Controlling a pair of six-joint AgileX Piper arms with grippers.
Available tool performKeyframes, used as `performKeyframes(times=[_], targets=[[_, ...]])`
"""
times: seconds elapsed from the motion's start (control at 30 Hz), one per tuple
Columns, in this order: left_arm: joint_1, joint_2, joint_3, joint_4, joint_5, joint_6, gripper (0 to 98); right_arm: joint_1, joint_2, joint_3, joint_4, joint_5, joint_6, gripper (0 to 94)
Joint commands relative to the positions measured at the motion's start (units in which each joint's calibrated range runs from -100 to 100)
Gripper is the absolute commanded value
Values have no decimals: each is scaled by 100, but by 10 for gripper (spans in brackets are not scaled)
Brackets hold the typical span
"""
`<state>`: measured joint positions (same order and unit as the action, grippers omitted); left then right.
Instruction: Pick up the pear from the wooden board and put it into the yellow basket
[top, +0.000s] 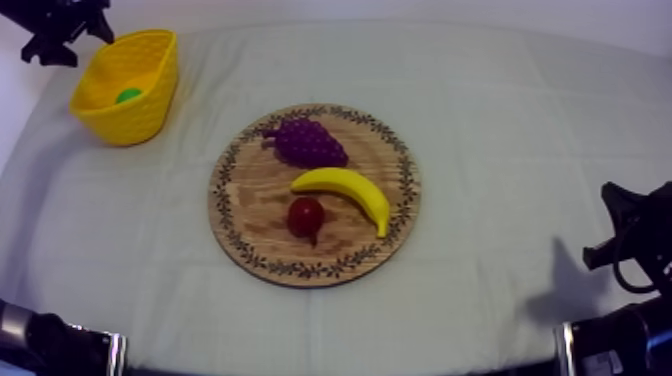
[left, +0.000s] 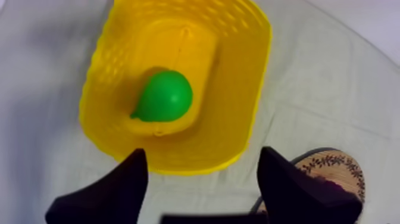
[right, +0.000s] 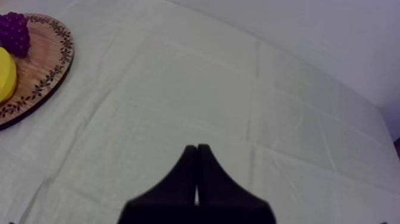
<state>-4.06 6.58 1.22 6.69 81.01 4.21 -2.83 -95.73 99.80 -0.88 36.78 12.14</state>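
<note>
Grey-white cloth, left to right: left gripper (left: 202, 156) hangs over yellow basket (top: 140, 120), fingers spread, empty. Pear (left: 166, 95) lies inside, so release looks done. Wooden board (top: 235, 215) holds 3 fruit: grapes (top: 308, 142), small red fruit (top: 306, 216), banana (top: 350, 190). Right gripper (right: 197, 149) parked over bare cloth, fingers pressed together, likely unneeded.

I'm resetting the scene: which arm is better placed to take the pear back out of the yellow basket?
Left. The left jaws stand open at the yellow basket, with the pear lying inside. The right jaws are shut, low at the table's opposite side, beyond the wooden board.
</note>
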Motion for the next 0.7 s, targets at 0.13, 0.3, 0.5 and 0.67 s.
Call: performKeyframes(times=[0.13, 0.3, 0.5, 0.67], targets=[[4, -1210, 1026, 83, -97, -27, 649, -1, -3, -2, -2, -1, 0, 2], [-1, -2008, 1754, 169, -215, -56, 621, -1, -3, -2, -2, -1, 0, 2], [-3, -2912, 2524, 195, -312, -36, 595, -1, -3, -2, -2, -1, 0, 2], [-3, -3666, 3302, 204, -689, -83, 565, -1, -3, -2, -2, -1, 0, 2]])
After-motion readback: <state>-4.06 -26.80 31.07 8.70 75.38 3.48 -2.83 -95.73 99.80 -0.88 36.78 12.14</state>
